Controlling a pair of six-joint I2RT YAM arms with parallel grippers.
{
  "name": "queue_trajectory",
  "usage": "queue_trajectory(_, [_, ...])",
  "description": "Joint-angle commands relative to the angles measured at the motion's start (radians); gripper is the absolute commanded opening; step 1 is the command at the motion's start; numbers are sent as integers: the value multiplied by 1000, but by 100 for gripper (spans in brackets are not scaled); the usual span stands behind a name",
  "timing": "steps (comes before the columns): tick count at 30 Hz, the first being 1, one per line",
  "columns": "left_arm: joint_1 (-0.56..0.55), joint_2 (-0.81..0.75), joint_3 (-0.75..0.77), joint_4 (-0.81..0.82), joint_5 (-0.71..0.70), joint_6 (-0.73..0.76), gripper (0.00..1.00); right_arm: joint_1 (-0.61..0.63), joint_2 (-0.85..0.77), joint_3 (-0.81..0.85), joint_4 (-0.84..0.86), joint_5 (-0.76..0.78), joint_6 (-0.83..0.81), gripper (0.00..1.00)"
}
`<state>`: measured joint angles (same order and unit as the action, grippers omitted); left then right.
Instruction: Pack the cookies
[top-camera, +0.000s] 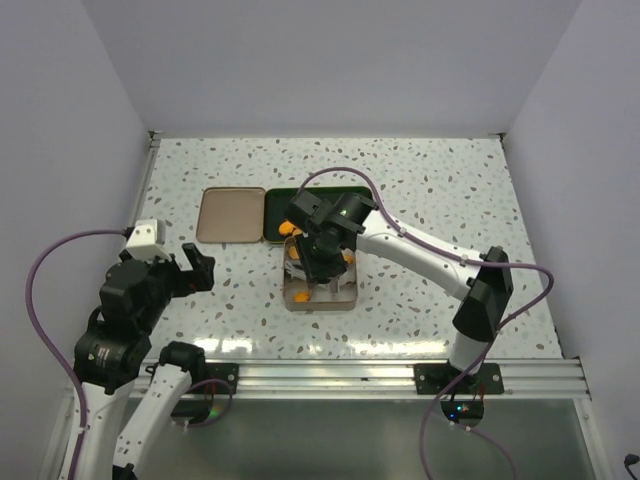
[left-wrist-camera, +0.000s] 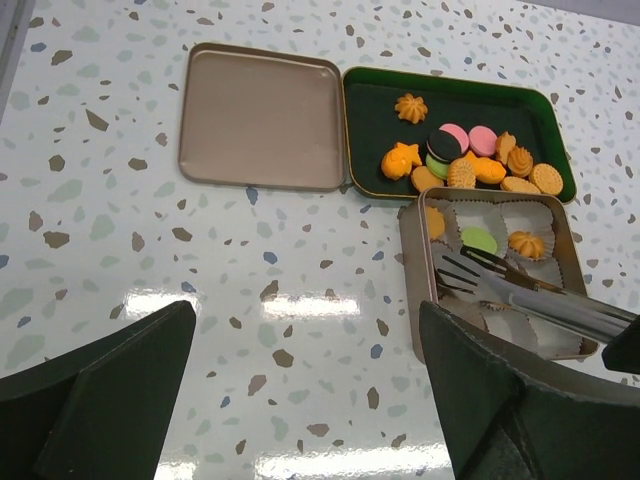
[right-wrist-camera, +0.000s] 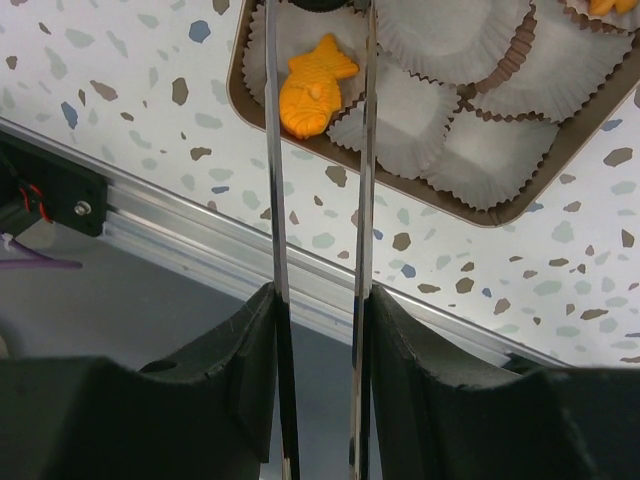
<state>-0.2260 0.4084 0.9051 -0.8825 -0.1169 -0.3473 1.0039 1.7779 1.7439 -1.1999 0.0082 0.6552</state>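
The left gripper (top-camera: 199, 268) hangs with its jaws wide apart and nothing between them, about midway between the table's front and back and well to the left of the tin (left-wrist-camera: 412, 285). The right gripper (right-wrist-camera: 320, 300) is clamped on a pair of metal tongs (right-wrist-camera: 272, 180) and reaches down over the tin, the tong tips ending above its white paper cups (right-wrist-camera: 450, 40). An orange fish-shaped cookie (right-wrist-camera: 312, 85) lies in a corner cup of the tin, just beside one tong blade. Further into the tin, one cup holds a green cookie (left-wrist-camera: 480, 240) and the next an orange swirl (left-wrist-camera: 527, 243). Just behind the tin, touching its far edge, sits a dark green tray (left-wrist-camera: 380, 110) with the rest of the cookies (left-wrist-camera: 470, 165), mostly orange with pink, green and dark brown. The tin's lid (left-wrist-camera: 265, 118) lies open side up, left of the tray.
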Motion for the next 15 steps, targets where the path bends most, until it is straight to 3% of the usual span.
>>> queue_trajectory(1, [-6,-14,3,39,-10,11,100,-2,2,45,25,-2,-3,32])
queue_trajectory(15, [-7,-17,2,40,-9,10,100,-1,34,101,3,-1,-15,51])
